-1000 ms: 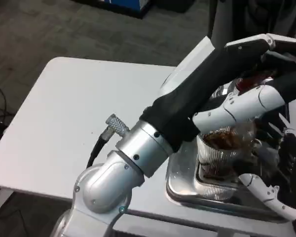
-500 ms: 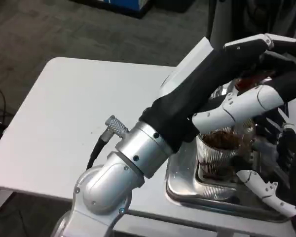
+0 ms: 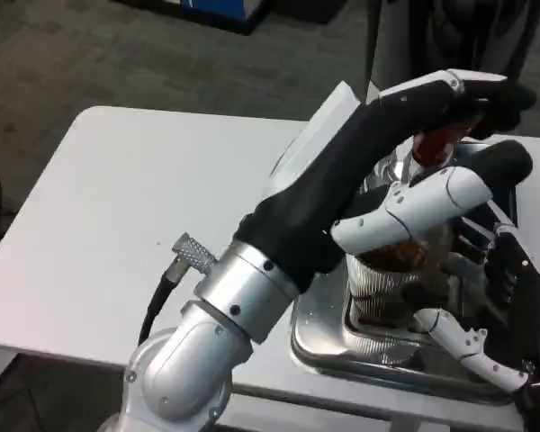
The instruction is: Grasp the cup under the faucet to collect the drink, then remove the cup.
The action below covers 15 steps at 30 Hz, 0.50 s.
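Standing on a dark gray floor [image 3: 117, 54], the white table [image 3: 117, 207] fills the left part of the view. A blue thing [image 3: 225, 9] sits on the floor past the table's far edge. A shiny metal tray [image 3: 333, 346] rests near the table's front right corner. The left arm [image 3: 288, 243] reaches across the table and blocks much of the view behind it. A silver faucet [image 3: 391, 171] with a red part [image 3: 432, 144] pokes out past this arm. The cup [image 3: 382, 283] is clear with ribs and has brown drink in it. It stands on the tray, under the faucet. The left hand [image 3: 450, 135] is up at the faucet, above the cup, but I cannot tell if it grips anything. The right hand [image 3: 495, 315] is just beside the cup, on its right, with fingers spread and one white finger [image 3: 472, 346] low by the tray. I cannot tell if it touches the cup.
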Motion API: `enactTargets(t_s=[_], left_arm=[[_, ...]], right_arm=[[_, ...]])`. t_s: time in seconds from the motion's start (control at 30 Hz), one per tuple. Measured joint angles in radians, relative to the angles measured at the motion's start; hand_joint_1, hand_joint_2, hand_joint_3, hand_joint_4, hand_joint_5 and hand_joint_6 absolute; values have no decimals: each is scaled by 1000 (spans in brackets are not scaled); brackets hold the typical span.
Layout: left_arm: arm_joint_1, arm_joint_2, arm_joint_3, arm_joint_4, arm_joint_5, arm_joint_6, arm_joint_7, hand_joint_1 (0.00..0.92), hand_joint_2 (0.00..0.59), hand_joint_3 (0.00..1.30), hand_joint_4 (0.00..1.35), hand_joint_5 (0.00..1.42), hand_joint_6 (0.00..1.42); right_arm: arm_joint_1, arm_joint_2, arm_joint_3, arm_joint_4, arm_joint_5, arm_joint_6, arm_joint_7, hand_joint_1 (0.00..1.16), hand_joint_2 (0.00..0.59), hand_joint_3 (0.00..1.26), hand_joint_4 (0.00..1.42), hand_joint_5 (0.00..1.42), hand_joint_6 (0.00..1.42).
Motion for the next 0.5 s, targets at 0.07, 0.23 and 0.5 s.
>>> enactTargets(t_s=[0.07,0.23,0.5], left_arm=[[18,0,8,-6,34,14,19,82,60,255,194,218,173],[61,9,27,-27,130,45,60,31,36,28,1,32,29],[116,30,75,-75,195,63,83,0,8,0,0,0,0]], right_arm=[[-1,0,2,2,-1,0,-1,710,188,131,265,301,362],[-5,0,6,7,-1,0,-1,707,188,131,266,302,357],[-11,0,9,15,-1,0,-12,705,187,131,267,311,350]])
